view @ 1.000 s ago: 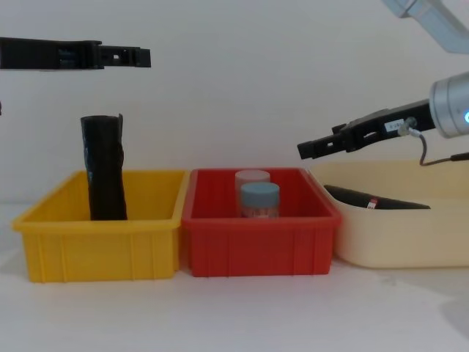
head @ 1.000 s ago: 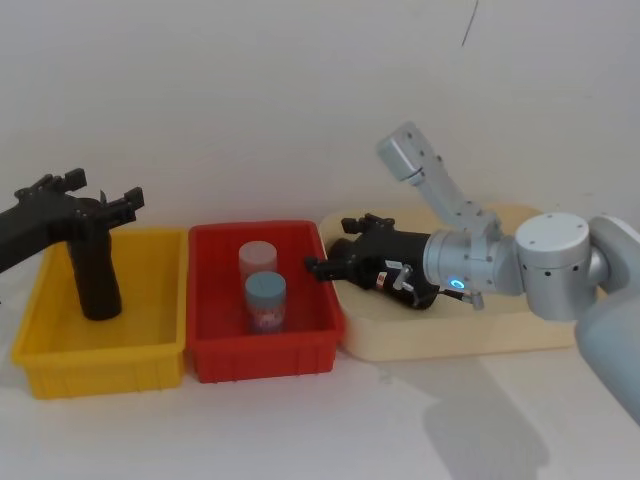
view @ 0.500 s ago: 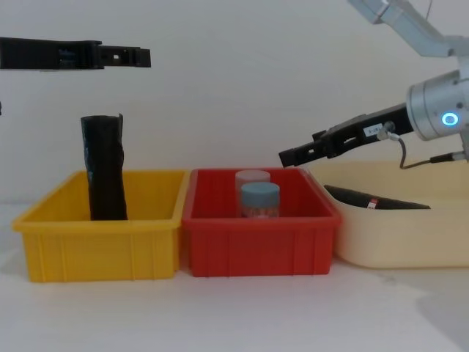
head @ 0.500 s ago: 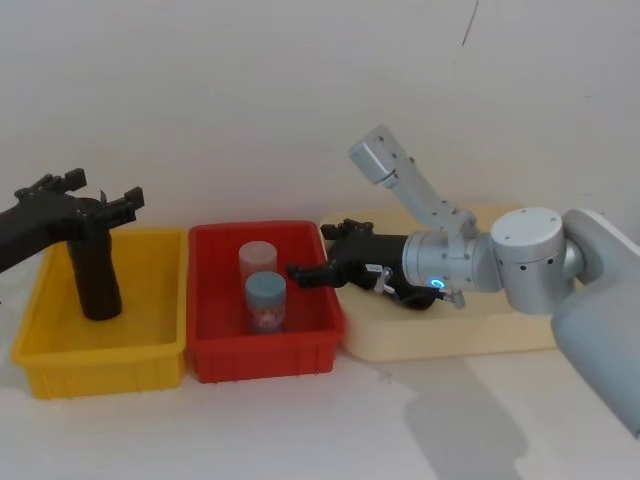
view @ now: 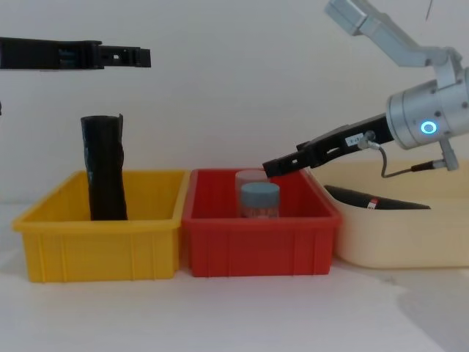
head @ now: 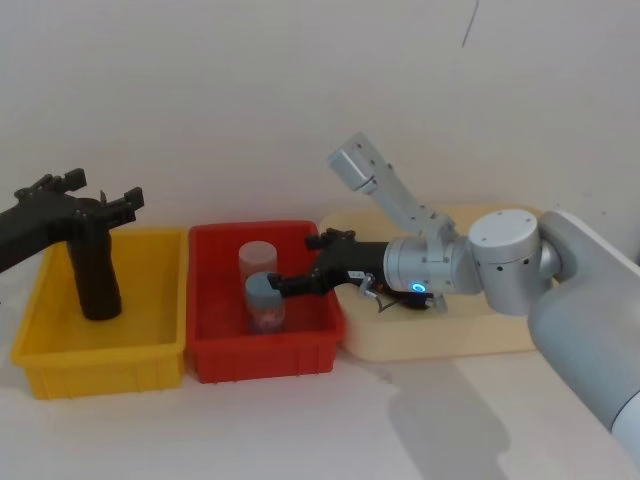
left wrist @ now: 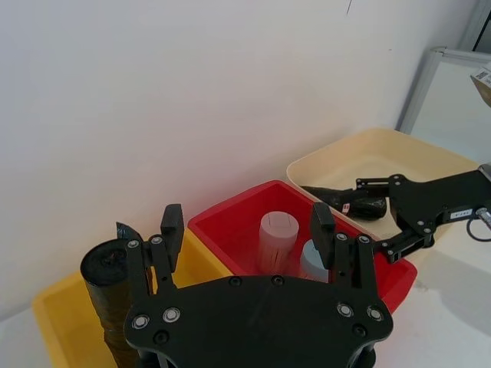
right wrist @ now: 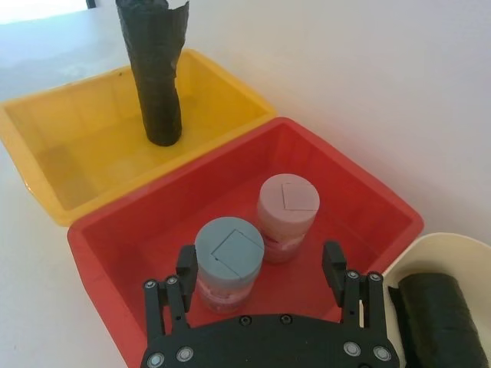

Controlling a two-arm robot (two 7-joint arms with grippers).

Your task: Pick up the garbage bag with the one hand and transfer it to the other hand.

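Note:
The garbage bag point(view: 374, 199) is a glossy black roll with a red-and-white label. It lies flat in the beige bin point(view: 410, 242) and also shows in the right wrist view point(right wrist: 441, 314) and the left wrist view point(left wrist: 349, 203). My right gripper point(head: 280, 285), on the blue-ringed arm, is open and empty. It reaches out over the red bin point(head: 260, 355), just above the blue-lidded jar point(right wrist: 229, 257) and away from the bag. My left gripper point(head: 95, 195) is open and hovers high above the matte black roll point(head: 92, 265).
The matte roll point(view: 104, 169) stands upright in the yellow bin point(view: 95, 249) at the left. A pink-lidded jar point(head: 257, 260) stands behind the blue-lidded one in the red bin. The three bins sit side by side against a white wall, with bare table in front.
My right gripper has swung left and downward, from over the beige bin to over the jars in the red bin. The left arm and the bag have not moved.

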